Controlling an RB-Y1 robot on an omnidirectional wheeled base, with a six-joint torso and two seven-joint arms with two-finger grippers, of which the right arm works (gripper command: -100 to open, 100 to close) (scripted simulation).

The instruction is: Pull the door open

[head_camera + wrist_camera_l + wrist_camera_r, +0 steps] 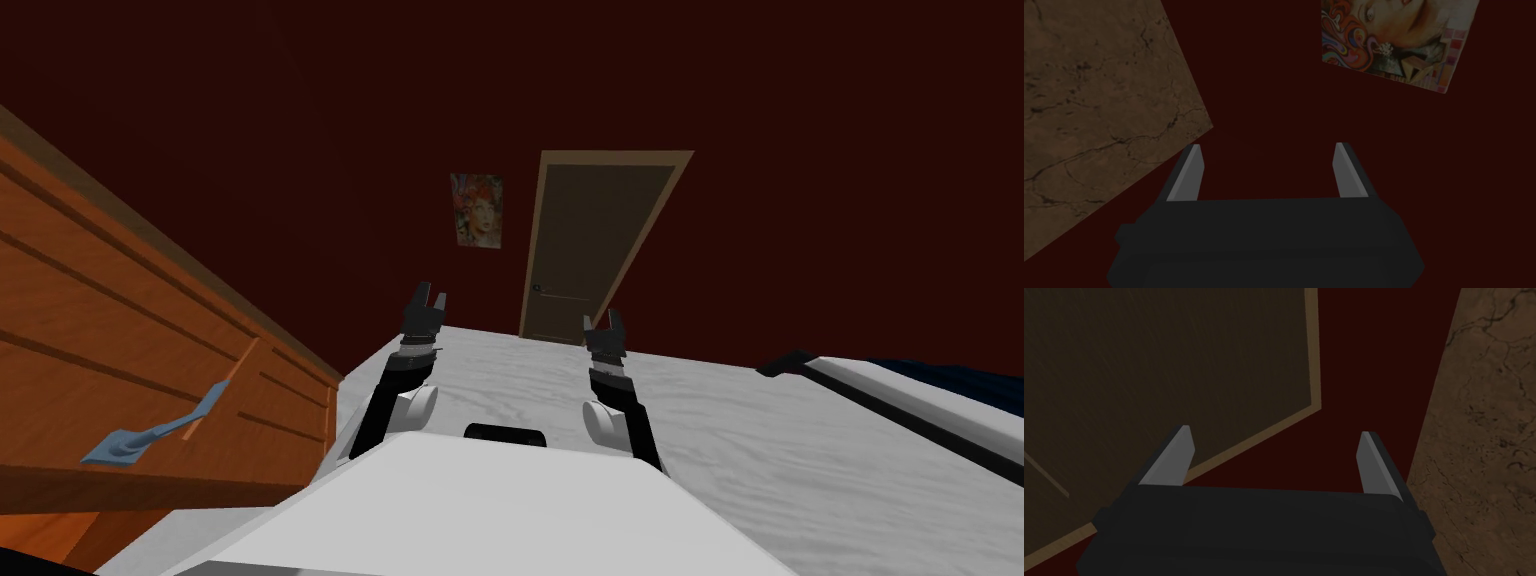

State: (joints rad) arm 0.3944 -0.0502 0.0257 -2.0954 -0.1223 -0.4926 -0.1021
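Dark red wall [800,150], closed brown door [600,240] far across the floor [760,450] (handle [537,289] at its left edge). Both jaws spread, empty. Approach step: drive close next.

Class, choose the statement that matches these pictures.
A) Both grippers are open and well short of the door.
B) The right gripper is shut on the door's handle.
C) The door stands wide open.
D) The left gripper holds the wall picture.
A: the left gripper and the right gripper both have their fingers spread with nothing between them. The door stands closed far ahead, its handle untouched.
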